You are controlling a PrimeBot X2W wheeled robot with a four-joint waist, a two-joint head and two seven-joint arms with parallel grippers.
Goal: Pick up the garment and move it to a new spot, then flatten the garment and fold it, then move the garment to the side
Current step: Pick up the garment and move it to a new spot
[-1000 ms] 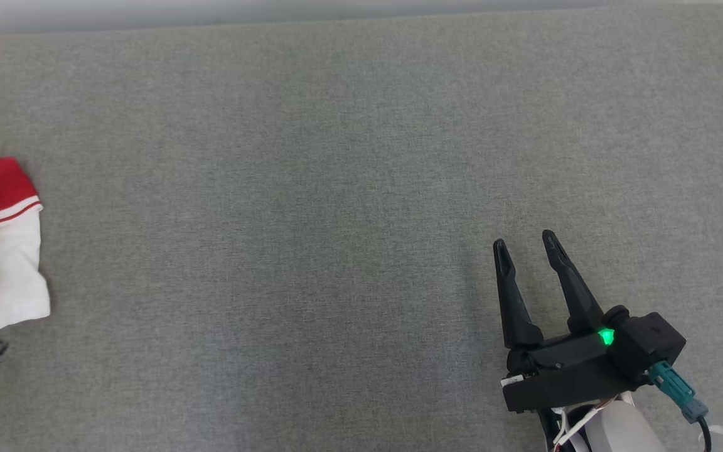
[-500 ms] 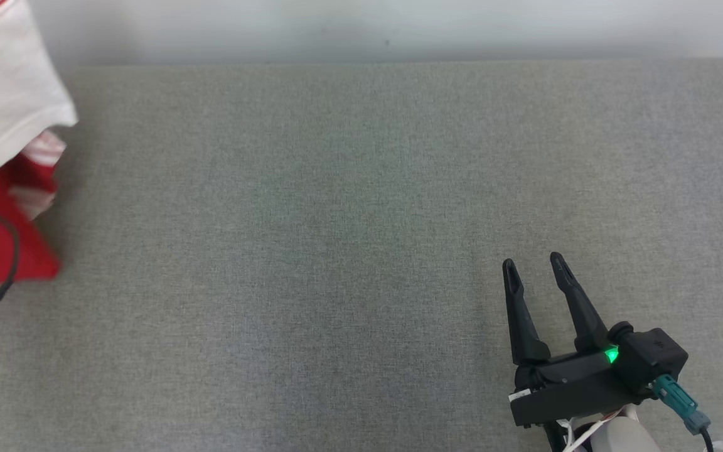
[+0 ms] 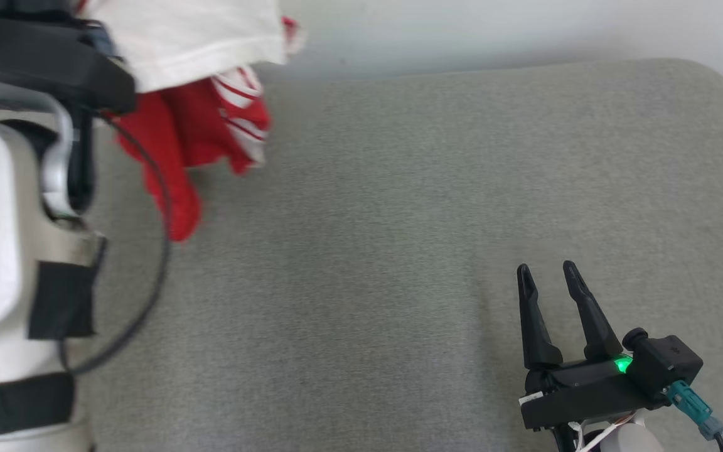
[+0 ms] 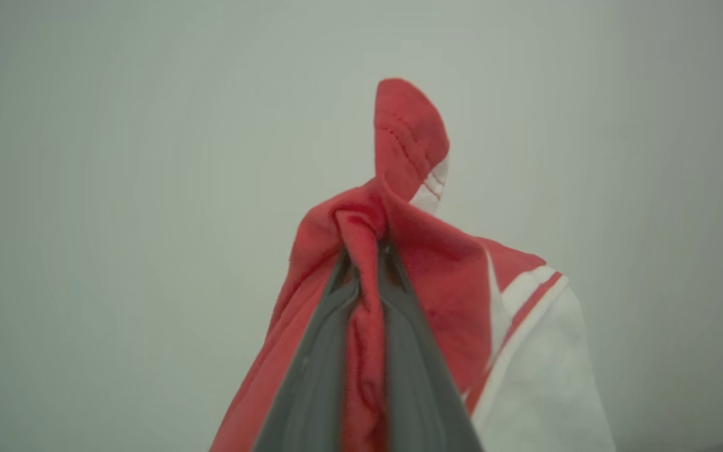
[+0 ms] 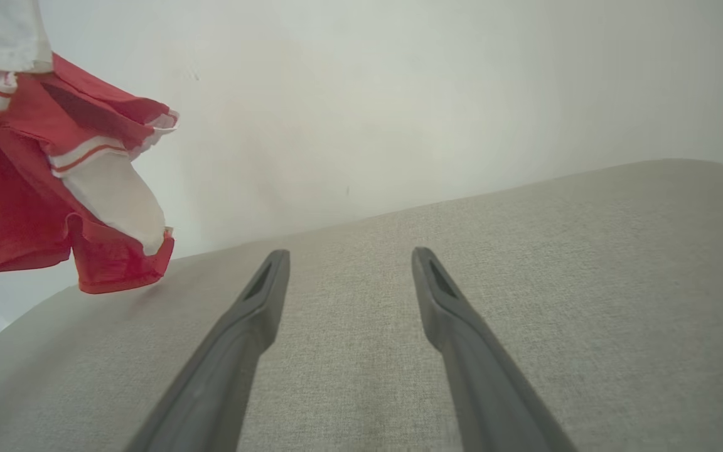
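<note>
- The left end effector (image 4: pixel 364 251) is clenched on a red fold of the red-and-white garment (image 4: pixel 455 282).
- In the head view, the garment hangs at 11 o'clock, over the far edge of the grey tabletop (image 3: pixel 399 220).
- The right end effector (image 3: pixel 547 269) sits at 5 o'clock, released, fingers apart, grasping nothing.

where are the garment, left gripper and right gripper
garment (image 4: pixel 443 282), left wrist view, on its red part
left gripper (image 4: pixel 364 254), left wrist view, between its shut fingertips
right gripper (image 3: pixel 546 267), head view, between its open fingertips
</note>
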